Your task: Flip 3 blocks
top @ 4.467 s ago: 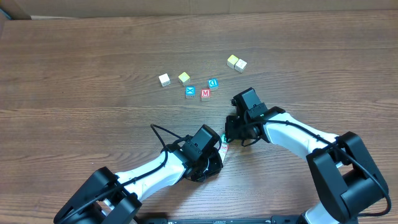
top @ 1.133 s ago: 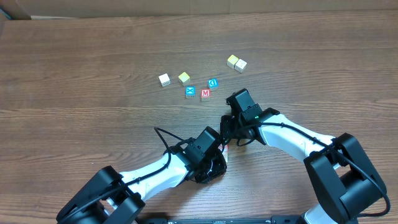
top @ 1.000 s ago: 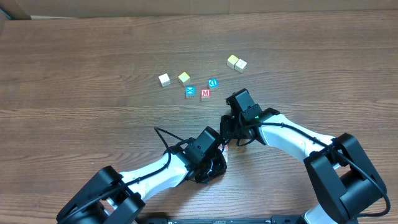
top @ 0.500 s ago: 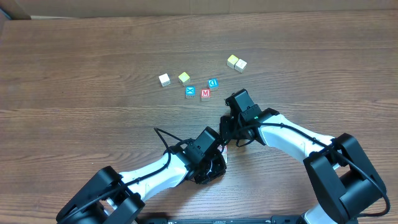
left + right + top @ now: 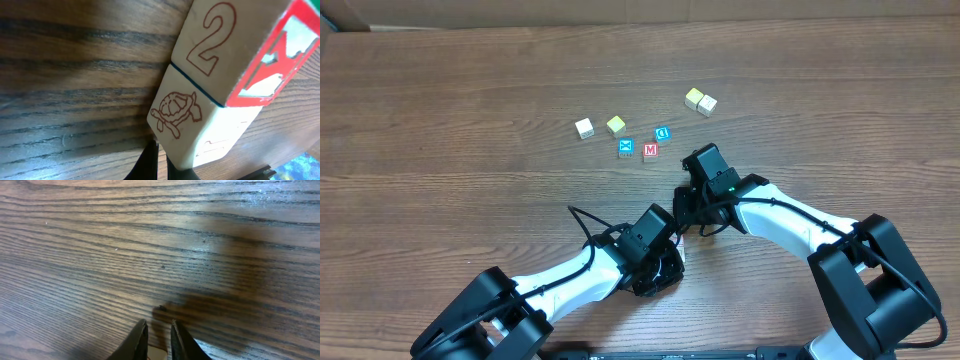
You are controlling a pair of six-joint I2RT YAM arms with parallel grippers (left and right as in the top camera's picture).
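The worktop (image 5: 200, 240) is dark wood grain with a slight sheen, the blocks (image 5: 205, 45) are smooth pale wood with matt printed colour, and the fingers (image 5: 136, 341) look like smooth black plastic.

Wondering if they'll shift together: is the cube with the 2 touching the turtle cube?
Touching. Left wrist view shows the cube with the 2 and the turtle cube face to face, only a thin seam between.

Gripper (image 5: 158, 326) at 6 o'clock, fingertips slightly apart, a pale block (image 5: 158, 354) corner between them; table (image 5: 90, 235) shadowed toward 4 o'clock.
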